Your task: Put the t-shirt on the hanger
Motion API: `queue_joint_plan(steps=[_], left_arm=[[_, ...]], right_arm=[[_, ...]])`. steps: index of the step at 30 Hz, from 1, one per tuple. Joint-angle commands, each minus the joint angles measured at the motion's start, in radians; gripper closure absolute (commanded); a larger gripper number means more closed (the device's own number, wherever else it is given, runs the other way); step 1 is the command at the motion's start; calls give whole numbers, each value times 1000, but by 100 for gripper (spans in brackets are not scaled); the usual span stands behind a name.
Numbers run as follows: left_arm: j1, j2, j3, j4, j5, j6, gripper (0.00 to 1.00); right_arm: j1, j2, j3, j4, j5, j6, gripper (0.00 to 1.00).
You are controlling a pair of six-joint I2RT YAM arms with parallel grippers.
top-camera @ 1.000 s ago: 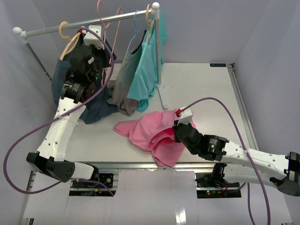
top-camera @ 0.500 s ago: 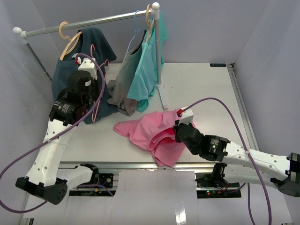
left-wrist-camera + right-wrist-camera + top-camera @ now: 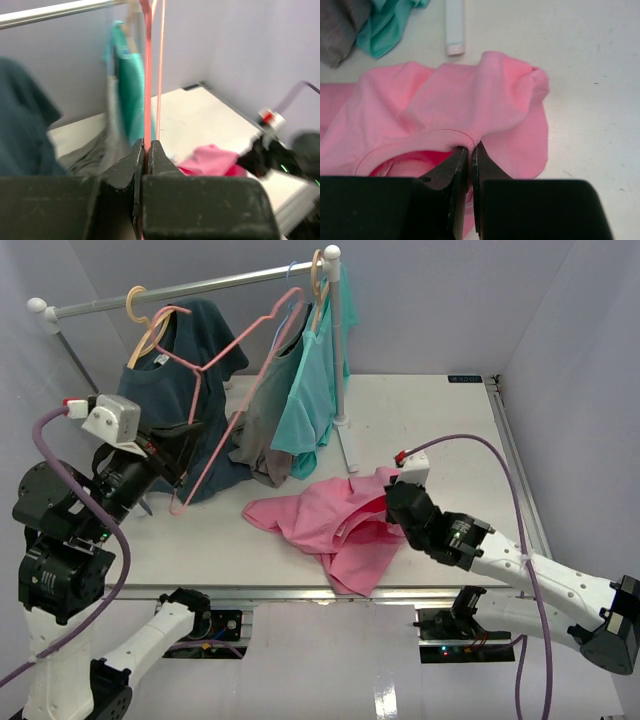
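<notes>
Lavender walls (image 3: 450, 300) close in a white surface (image 3: 430, 440) on three sides, and a metal rail (image 3: 200, 285) on a white stand (image 3: 352, 452) runs across the back left. From above, a navy shirt (image 3: 190, 350) hangs from the rail on a wooden hanger (image 3: 148, 325). A grey shirt (image 3: 262, 420) and a turquoise shirt (image 3: 318, 390) are bunched at the rail's right end, their hems reaching the surface. The left arm (image 3: 60, 530) is raised at the left side. The left fingers (image 3: 188, 440) pinch one wire side of the pink hanger (image 3: 204, 368), held tilted in the air in front of the navy shirt. The pink t-shirt (image 3: 320, 525) lies crumpled near the front edge of the surface, about the middle, and the right fingers (image 3: 388, 512) press into its right side.

From the left wrist, the fingers are pressed together on the hanger's wire, which rises straight up between them, a second thin wire just beside it. The rail crosses the top, blurred, with the turquoise shirt behind the wire and the navy shirt at the left. The t-shirt lies low on the surface beyond, the right arm (image 3: 280, 155) a dark blur beside it.

From the right wrist, the fingers are shut on the ribbed neck edge of the t-shirt. The rest of the cloth is heaped on the surface ahead. Beyond it lie the stand's white foot and, in the top left corner, the grey and turquoise hems
</notes>
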Motion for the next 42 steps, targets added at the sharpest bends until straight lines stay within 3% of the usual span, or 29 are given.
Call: queue_joint_plan(steps=[1,6,11,19,24,25,32,36,42], left_arm=[[1,104,-57,60,405,30,100],[-1,87,-171,114,565,10,100],[-5,30,-331,122,575,-4,100],[-118,140,-439,195,320,-48,100],[-460,175,-473,230,43,-74,100],[-488,166,-485,230,18,-75,100],[-550,112,-533,205,53,-39,100],[-583,125,-519,193,-12,-32,100],[-598,166,-513,201,28,-24,100]], right_arm=[[-184,4,89,-16,-47,-4,92],[-342,14,130,-31,-111,-34,92],[-445,-37,154,-35,-153,-57,92],[-519,-6,160,-49,-176,-65,92],[-575,-14,128,-46,-231,-62,92],[-576,-21,123,-46,-231,-66,92],[-579,-47,117,-34,-287,-87,92],[-579,-69,104,-20,-310,-93,92],[-579,-110,99,-12,-360,-101,92]])
